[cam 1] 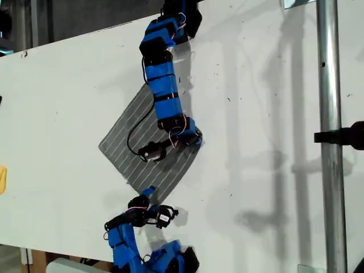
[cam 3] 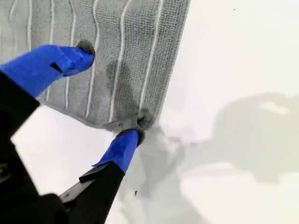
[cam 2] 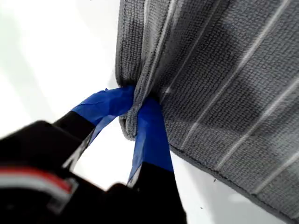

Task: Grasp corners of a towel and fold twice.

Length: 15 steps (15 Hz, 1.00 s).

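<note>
The towel (cam 1: 149, 142) lies flat on the white table (cam 1: 68, 91), not folded yet. My first gripper (cam 2: 138, 109) is pinched shut on one corner (cam 2: 131, 126); my second gripper (cam 3: 110, 91) straddles another corner (cam 3: 133, 122), jaws apart, probably lining up its grab.

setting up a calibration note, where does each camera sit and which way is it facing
exterior view: sits above the table and looks down on the whole towel; two blue arms show, one from the view's top, one from its bottom.
first wrist view: rides an arm and looks along my first claw, shut on a bunched towel edge.
second wrist view: looks along my second claw, open astride a towel corner.
shared: all three show the striped towel on the white table.
</note>
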Each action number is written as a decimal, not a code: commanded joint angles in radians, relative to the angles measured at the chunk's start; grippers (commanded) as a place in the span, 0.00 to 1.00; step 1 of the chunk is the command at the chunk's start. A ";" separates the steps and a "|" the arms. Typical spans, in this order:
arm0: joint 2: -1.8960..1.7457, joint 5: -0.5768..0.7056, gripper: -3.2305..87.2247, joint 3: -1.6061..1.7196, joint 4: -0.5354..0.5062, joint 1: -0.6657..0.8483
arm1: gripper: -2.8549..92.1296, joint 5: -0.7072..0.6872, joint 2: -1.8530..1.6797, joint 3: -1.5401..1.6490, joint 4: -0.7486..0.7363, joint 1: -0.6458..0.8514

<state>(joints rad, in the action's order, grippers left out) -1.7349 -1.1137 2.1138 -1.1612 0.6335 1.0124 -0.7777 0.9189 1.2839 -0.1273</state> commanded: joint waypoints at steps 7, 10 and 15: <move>0.204 -0.025 0.03 -0.072 0.063 0.075 | 0.03 0.028 -0.089 0.035 -0.015 -0.038; 0.124 -0.087 0.01 -0.086 0.009 -0.012 | 0.03 0.064 -0.138 0.101 -0.006 -0.041; 0.031 -0.253 0.01 -0.196 -0.121 -0.247 | 0.03 0.166 -0.333 0.354 -0.018 -0.040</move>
<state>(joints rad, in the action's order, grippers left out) -1.6506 -1.3223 1.9788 -1.2425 0.4602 1.1520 -0.9986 1.2395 1.2701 -0.1396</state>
